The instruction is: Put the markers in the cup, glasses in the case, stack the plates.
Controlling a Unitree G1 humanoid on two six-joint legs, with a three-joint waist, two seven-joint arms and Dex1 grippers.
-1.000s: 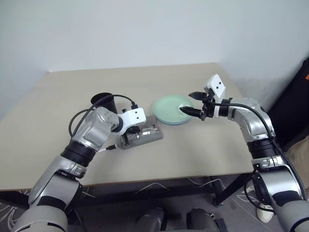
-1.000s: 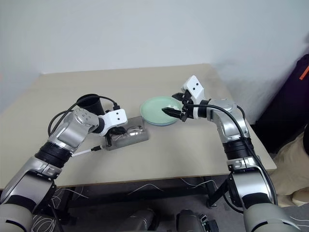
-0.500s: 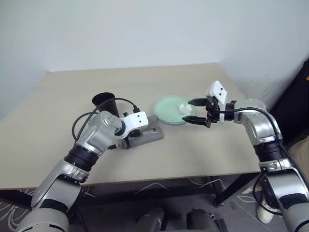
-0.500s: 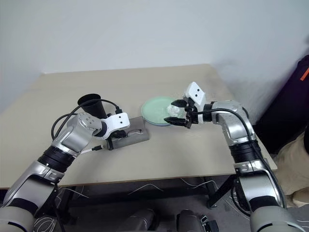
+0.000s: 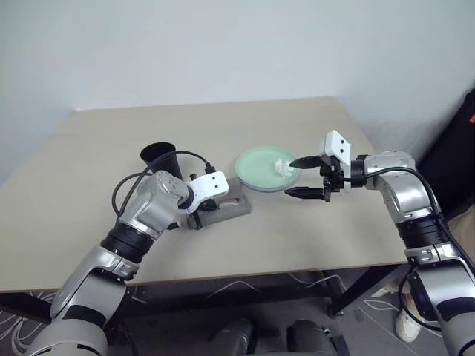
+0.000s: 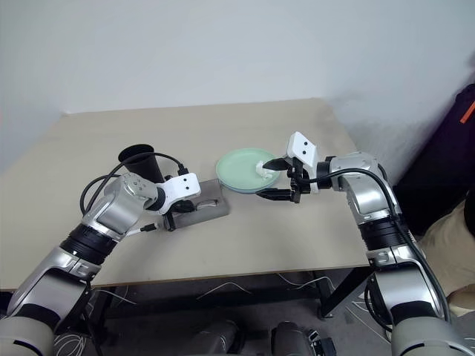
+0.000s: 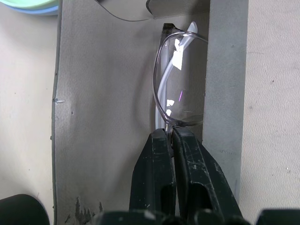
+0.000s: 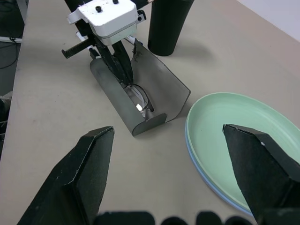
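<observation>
The landmark here is the grey rectangular oblong case (image 8: 136,110) with its opaque hinged lid standing open. Nearest to the robot, the left end effector (image 7: 169,136) has its two black fingers pressed together, pinching the thin wire-framed glasses (image 7: 176,84) at the end of one lens rim. The glasses already lie inside the case, along its near wall.

To do this step well, I judge that the left end effector should first let the frame rest fully on the case floor, then loosen the fingers only a little and draw back along the case, so that the wire does not catch. The temple arms I cannot see clearly; they should be folded before the lid goes down.

Beyond the case stands the tall black plastic cup (image 5: 159,157). To the right of the case lies the round mint green plate (image 5: 260,167) upon the light blue plate (image 8: 206,178), with small crumpled white paper (image 5: 283,166) on it. Further right, the right end effector (image 5: 306,178) hangs with fingers spread wide, holding nothing, just beside the plates' edge.
</observation>
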